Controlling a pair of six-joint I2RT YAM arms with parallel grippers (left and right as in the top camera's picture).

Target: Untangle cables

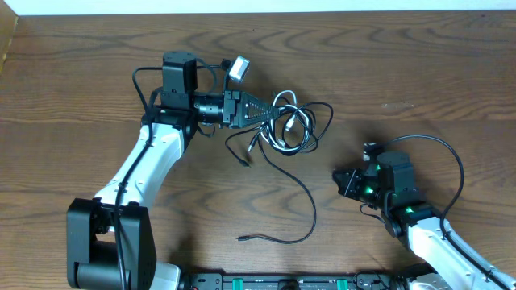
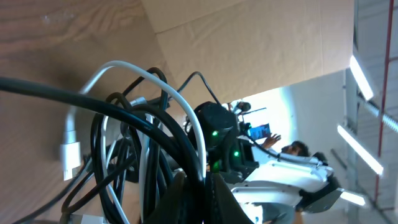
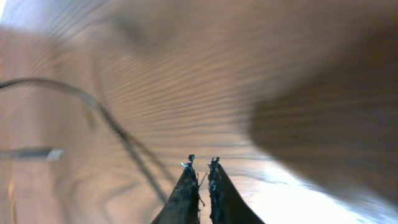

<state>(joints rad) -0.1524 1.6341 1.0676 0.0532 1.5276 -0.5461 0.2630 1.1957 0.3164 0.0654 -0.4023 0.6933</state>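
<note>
The cables hang knotted above the desk right at the left claw, which pinches the knot's edge. The right claw, well apart from the left claw, looks pressed together on nothing. These cords should be light, limp and slippery; the loose black tail trailing away from the left claw seems the best hold, near its plug.

Knotted cables (one white, rest black)
</note>
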